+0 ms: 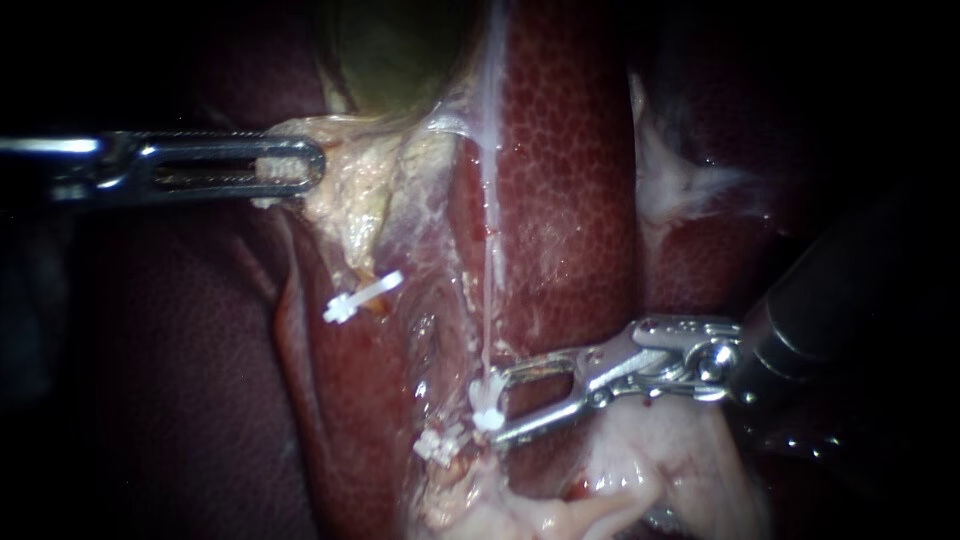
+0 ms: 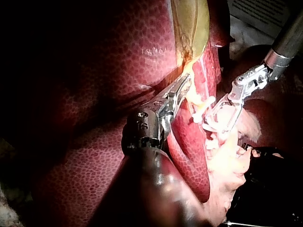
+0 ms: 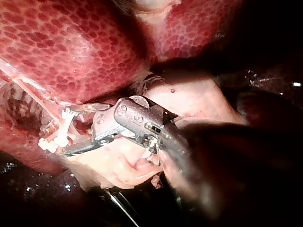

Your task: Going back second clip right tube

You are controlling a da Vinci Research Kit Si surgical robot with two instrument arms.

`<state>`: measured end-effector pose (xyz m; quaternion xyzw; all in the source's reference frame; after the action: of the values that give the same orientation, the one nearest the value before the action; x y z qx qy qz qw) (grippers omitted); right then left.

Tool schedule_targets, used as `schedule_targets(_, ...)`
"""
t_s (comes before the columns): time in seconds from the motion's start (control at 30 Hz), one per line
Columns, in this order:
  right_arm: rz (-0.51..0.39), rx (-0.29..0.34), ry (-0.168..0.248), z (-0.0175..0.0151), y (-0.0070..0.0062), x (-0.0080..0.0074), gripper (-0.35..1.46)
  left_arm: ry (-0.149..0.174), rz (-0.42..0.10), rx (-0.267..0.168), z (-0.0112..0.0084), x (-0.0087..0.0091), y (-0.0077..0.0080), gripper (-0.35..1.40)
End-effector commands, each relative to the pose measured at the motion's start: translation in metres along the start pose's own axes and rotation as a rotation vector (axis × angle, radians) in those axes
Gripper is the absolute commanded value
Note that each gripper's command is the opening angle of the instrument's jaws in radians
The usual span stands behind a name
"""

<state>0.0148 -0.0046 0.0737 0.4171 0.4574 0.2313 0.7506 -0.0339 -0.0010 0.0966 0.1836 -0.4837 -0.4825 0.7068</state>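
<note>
Nearest in the endoscope view, a lump of pale fatty tissue [image 1: 640, 480] lies at the foot of the liver [image 1: 570, 150]. The right instrument [image 1: 494, 412] comes in just above it from the right, and its dark shaft ends in a bright metal pincer. That pincer is released: its two jaws stand apart with a clear gap and grip nothing. A white clip [image 1: 487, 420] sits right at their tips, on the near end of the right tube [image 1: 490, 200]. I cannot tell whether the jaws touch this clip. The right wrist view shows the same spread pincer [image 3: 71, 131], with white clips just ahead of it. A lower clip [image 1: 440, 445] lies just to the left of the white clip and slightly nearer, against ragged pale tissue.

From the white clip the right tube runs away as a thin pale strand, straight up the liver's mottled red face. Further left and farther off, a left clip [image 1: 362, 297] sits tilted on a fold of yellowish membrane, well apart from the other two.

Beyond that, the left instrument [image 1: 310, 165] reaches in from the left. Its slotted pincer is clenched on a flap of pale tissue [image 1: 345, 185] below the gallbladder [image 1: 400, 50]. The left wrist view shows that hold [image 2: 184, 87] just under the green-yellow sac, with the right instrument [image 2: 218, 124] beside it.
</note>
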Motion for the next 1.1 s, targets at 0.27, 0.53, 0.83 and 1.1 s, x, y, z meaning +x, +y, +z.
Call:
schedule_targets(0.27, -0.011, 0.002, -0.014, -0.0016, -0.0005, 0.0004, 0.6, 0.0, 0.001, 0.002, -0.0002, 0.0, 0.0001, -0.35)
schedule_targets(0.53, -0.038, 0.013, -0.016, -0.0043, -0.0012, 0.0017, 0.6, 0.0, 0.001, 0.002, -0.0002, 0.0, 0.0001, -0.35)
schedule_targets(0.83, -0.046, 0.013, -0.016, -0.0039, -0.0014, 0.0017, 0.6, 0.0, 0.001, 0.002, -0.0002, 0.0, 0.0002, -0.35)
schedule_targets(1.1, -0.055, 0.014, -0.016, -0.0044, -0.0016, 0.002, 0.6, 0.001, 0.001, 0.003, -0.0003, 0.0, 0.0002, -0.35)
